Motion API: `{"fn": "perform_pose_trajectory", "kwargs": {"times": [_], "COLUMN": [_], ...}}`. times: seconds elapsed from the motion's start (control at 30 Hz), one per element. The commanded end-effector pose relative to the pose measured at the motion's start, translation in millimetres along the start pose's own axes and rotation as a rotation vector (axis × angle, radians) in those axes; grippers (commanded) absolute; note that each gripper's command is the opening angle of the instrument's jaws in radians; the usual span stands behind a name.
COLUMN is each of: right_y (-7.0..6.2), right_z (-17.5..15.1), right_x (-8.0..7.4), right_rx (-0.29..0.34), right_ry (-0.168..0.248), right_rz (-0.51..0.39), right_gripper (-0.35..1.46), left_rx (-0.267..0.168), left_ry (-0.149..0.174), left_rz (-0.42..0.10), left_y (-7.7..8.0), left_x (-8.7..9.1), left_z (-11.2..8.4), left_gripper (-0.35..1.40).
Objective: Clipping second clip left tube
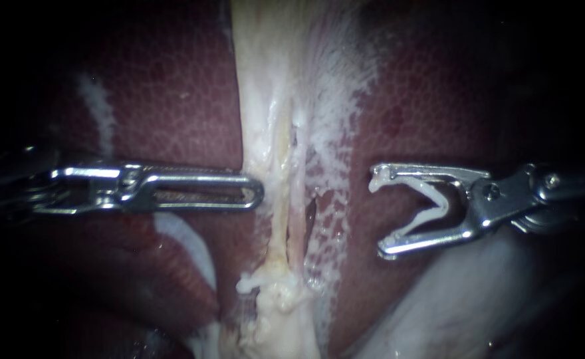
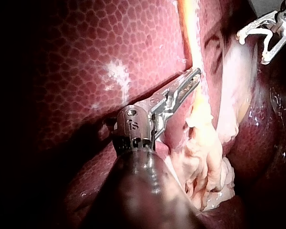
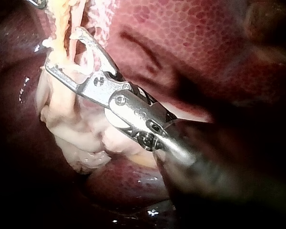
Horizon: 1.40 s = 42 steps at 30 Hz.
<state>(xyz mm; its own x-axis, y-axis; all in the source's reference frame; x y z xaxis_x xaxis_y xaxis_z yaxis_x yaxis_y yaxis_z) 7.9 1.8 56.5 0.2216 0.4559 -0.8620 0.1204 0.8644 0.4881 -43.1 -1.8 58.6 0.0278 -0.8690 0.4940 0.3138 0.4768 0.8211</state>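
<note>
One loaded clip, mouth facing across the left tube

Right instrument (image 1: 380, 214): its hand is spread wide yet pinches an open white clip (image 1: 439, 203) from both sides, mouth turned toward the tubes. Bare liver (image 1: 412, 100) separates that mouth from the pale stalk. The left tube (image 1: 278, 223), a yellowish strand, runs up and down, square to the clip's approach, and the pinker strand lies on its nearer side. Left instrument (image 1: 256, 195), hand pressed together and holding nothing, rests its tip at the stalk's left edge. A white lump low on the stalk may be a clip; I cannot be sure
</note>
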Motion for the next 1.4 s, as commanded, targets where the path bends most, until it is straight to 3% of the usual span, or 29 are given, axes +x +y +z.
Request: {"fn": "perform_pose_trajectory", "kwargs": {"times": [0.03,0.47,0.73,0.9,1.4], "right_y": [0.0,-0.4,-1.1,-1.1,-0.4], "right_z": [0.0,0.8,4.5,7.0,12.7], "right_x": [0.0,-0.7,-3.2,-5.0,-9.6], "right_rx": [0.000,-0.005,0.018,0.030,0.062], "right_ry": [0.000,0.003,0.009,0.011,0.001], "right_rz": [0.000,0.053,0.123,0.152,0.187], "right_gripper": [0.60,0.59,0.59,0.60,0.60], "left_rx": [0.000,0.005,0.008,0.012,0.016], "left_ry": [0.000,0.002,0.007,-0.007,-0.011], "left_rz": [0.000,-0.005,-0.020,-0.027,-0.029], "left_y": [0.0,-0.5,-2.2,-3.3,-4.4], "left_x": [0.0,-0.9,-3.2,-4.4,-4.8], "left_z": [0.0,-0.8,-2.9,-4.0,-4.8], "left_gripper": [-0.35,-0.35,-0.35,-0.35,-0.35]}}
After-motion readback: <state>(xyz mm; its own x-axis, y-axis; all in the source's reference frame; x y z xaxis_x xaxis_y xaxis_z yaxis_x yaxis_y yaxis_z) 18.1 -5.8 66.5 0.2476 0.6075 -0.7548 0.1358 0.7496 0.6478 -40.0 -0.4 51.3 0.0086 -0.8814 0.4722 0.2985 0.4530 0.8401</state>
